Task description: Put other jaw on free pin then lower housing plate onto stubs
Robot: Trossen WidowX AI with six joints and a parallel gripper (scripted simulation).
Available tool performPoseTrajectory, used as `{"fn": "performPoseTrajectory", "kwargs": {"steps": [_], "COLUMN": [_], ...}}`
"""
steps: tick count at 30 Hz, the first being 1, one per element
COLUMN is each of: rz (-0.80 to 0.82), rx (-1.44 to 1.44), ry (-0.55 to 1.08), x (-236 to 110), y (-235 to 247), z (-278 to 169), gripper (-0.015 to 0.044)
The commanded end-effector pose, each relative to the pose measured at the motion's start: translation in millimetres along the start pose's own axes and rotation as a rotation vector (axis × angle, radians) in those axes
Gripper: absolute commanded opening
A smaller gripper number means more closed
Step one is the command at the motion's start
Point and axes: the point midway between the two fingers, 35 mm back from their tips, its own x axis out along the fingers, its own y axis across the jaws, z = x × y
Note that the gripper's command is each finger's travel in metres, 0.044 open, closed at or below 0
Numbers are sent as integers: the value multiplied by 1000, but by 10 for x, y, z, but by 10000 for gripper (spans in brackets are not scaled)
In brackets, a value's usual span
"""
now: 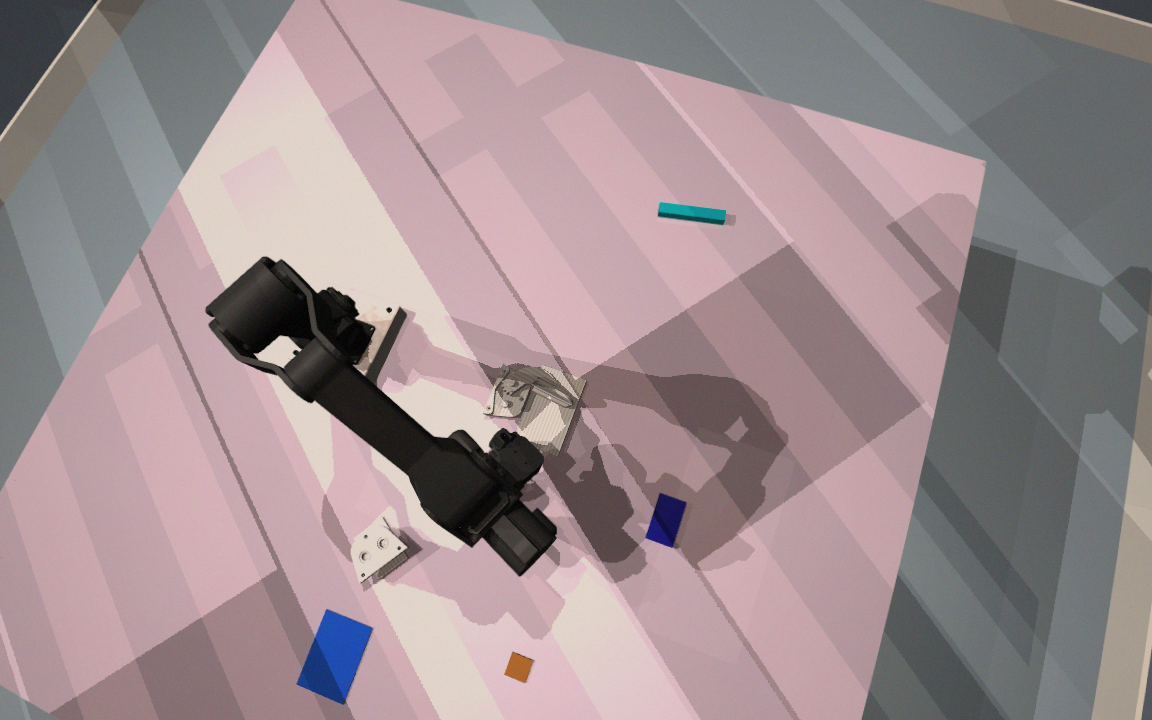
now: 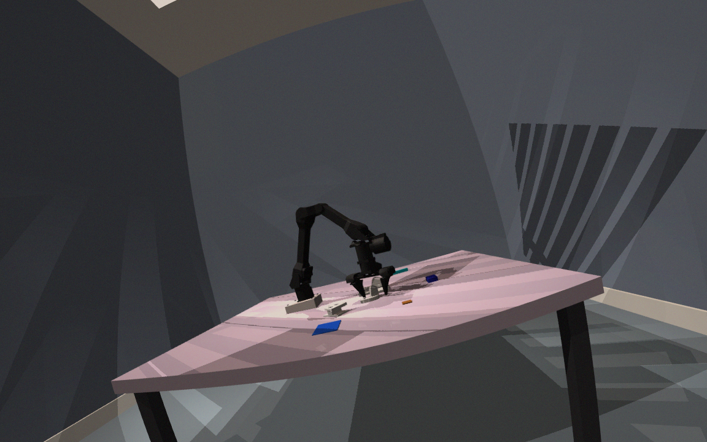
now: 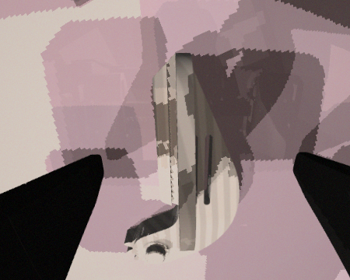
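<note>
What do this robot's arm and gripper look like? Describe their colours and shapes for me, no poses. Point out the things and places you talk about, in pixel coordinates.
The arm (image 1: 374,419) (image 2: 304,242) is black throughout, with chunky rounded joints and slimmer straight links. The gripper (image 2: 375,295) (image 3: 201,163) is black too, with two wedge-like fingers tapering to blunt, rounded tips. I can make out no lettering or loose cables.

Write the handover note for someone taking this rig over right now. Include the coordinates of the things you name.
Gripper (image 2: 374,294) (image 3: 201,163): open, nothing held, fingers either side of the loose jaw.
Loose jaw (image 2: 369,299) (image 3: 222,210): off the base assembly (image 1: 549,431) (image 2: 367,290), below the gripper.
Housing plate (image 1: 379,560) (image 2: 336,308): lying apart on the table, on the side nearer the blue rectangle (image 1: 334,657) (image 2: 327,328).
Done: only the first jaw, per the task; its seating is too small to judge.
Left: grasp and seat the loose jaw with teeth meshed, fit the plate level, withdraw.
</note>
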Motion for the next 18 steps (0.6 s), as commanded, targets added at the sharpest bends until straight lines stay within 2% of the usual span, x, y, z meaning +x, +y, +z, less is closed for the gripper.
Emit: {"fn": "performPoseTrajectory", "kwargs": {"steps": [1,2,13,18], "rz": [1,1,0,0], "rx": [-3,-3,0,0], "ry": [-3,-3,0,0], "x": [8,8,0,0], "y": [1,1,0,0], "z": [5,5,0,0], "gripper": [440,440,151,134]}}
